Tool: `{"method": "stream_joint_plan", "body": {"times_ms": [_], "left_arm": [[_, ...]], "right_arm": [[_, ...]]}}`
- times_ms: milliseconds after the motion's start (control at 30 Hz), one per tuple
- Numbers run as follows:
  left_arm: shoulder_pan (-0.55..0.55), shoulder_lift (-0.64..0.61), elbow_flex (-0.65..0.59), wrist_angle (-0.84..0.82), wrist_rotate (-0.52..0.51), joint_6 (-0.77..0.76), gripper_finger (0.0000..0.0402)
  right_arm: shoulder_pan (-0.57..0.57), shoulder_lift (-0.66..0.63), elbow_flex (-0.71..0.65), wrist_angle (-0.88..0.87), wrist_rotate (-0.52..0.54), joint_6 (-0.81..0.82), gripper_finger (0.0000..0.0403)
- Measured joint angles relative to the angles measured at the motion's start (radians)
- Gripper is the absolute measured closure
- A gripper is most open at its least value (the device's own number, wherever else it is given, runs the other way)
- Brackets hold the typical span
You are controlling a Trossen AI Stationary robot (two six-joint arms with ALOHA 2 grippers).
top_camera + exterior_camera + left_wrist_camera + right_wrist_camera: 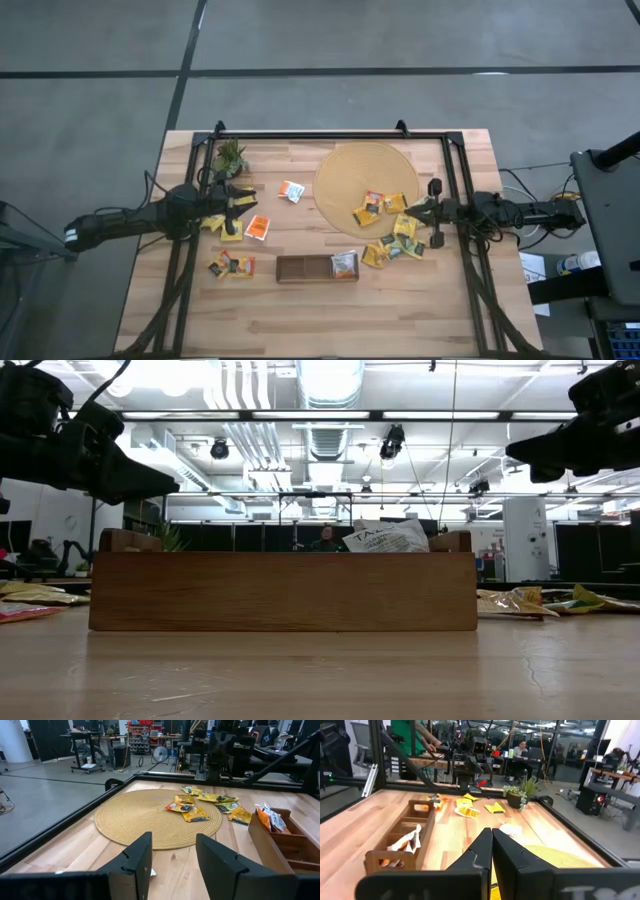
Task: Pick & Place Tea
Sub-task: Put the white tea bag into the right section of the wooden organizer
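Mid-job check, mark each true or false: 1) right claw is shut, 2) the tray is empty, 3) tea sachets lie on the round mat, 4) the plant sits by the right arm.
1) The right claw is shut: true.
2) The tray is empty: false, sachets sit in one end compartment.
3) Tea sachets lie on the round mat: true.
4) The plant sits by the right arm: false, it is near the left claw, which is open.

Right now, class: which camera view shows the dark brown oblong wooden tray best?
The high view: the whole dark brown oblong wooden tray shows from above, sachets inside. The low view gives only its side wall; each wrist view shows it slantwise.
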Motion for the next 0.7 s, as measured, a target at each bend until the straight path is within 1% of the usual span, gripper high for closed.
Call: {"method": "stream_joint_plan", "body": {"times_ms": [100, 200, 300, 533, 700], "left_arm": [[0.0, 0.0, 0.0, 0.0, 0.0, 0.004, 0.0255], [0.0, 0.0, 0.0, 0.0, 0.0, 0.067, 0.0255], [0.0, 0.0, 0.0, 0.0, -0.001, 0.089, 0.0255], [0.0, 0.0, 0.0, 0.0, -0.001, 0.013, 0.0255], [0.0, 0.0, 0.0, 0.002, 0.0, -0.012, 0.0255]], "right_arm": [[0.0, 0.005, 0.0, 0.0, 0.0, 0.014, 0.0394], [0.0, 0.005, 0.0, 0.001, 0.0, 0.014, 0.0394], [0.0, 0.005, 0.0, 0.001, 0.0, 0.018, 0.0394], [0.0, 0.005, 0.0, 0.001, 0.0, 0.018, 0.0394], [0.0, 0.005, 0.0, 0.001, 0.0, 0.018, 0.0394]]}}
